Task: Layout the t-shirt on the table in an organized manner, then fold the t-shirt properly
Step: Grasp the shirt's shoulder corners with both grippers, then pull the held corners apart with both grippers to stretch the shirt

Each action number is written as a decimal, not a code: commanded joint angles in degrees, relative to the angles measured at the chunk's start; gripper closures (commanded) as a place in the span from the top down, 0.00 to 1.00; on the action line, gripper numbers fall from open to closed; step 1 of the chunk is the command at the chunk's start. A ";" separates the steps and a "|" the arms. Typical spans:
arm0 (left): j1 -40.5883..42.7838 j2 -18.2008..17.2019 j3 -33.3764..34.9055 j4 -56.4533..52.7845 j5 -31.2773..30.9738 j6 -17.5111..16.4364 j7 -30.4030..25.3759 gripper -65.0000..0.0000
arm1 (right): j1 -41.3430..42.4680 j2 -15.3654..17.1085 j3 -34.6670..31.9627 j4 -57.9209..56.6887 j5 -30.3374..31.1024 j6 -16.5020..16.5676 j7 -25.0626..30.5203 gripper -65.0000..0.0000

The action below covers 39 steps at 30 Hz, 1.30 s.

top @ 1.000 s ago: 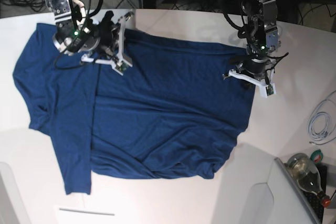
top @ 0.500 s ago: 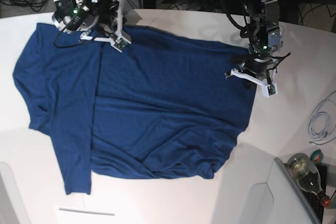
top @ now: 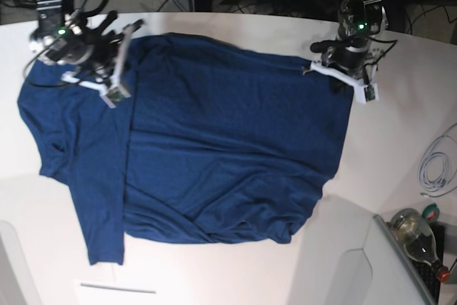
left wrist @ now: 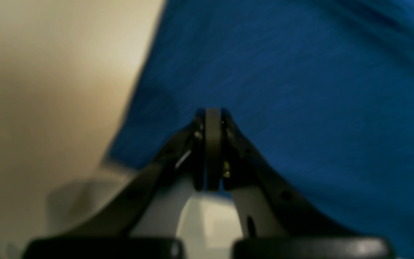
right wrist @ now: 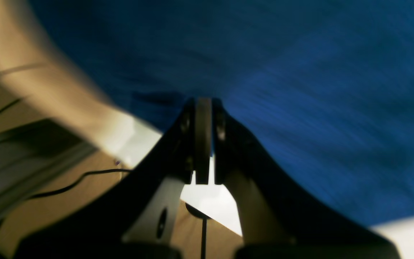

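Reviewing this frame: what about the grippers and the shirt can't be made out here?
- Base view: the right gripper and left gripper have their tips hidden by their own bodies, so contact with the t-shirt is unclear.
- Both wrist views: motion blur; jaws look shut, but whether cloth is pinched cannot be told.
- Base view: the folded hem hides the layers beneath.

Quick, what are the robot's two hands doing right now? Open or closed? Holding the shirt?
Left gripper: shut, over the t-shirt; whether it pinches cloth cannot be told.
Right gripper: shut, at the shirt's edge; a grip cannot be told.
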 commanded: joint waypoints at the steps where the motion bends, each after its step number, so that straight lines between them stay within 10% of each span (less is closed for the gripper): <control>1: -0.06 -0.48 -0.20 -0.86 -0.30 -0.08 -0.99 0.00 | 0.21 0.10 2.64 0.64 0.79 0.12 2.13 0.02; 13: 1.00 -1.27 -4.59 -4.37 -0.30 -0.08 -0.99 0.00 | 9.44 4.94 19.17 -28.55 0.79 0.03 9.86 0.02; 27: 4.25 0.49 -4.59 10.31 -0.74 -0.08 -0.46 0.00 | 2.76 2.74 22.42 -5.34 0.97 0.30 3.27 0.03; 35: 13.74 -0.30 -13.82 12.51 -22.01 -0.08 -0.46 0.00 | 2.76 0.01 33.85 -1.21 1.06 1.62 3.53 0.17; 39: 14.80 -0.57 -14.97 9.43 -22.89 -0.26 -0.90 0.51 | 2.85 -0.60 35.61 -1.21 1.06 3.95 3.71 0.57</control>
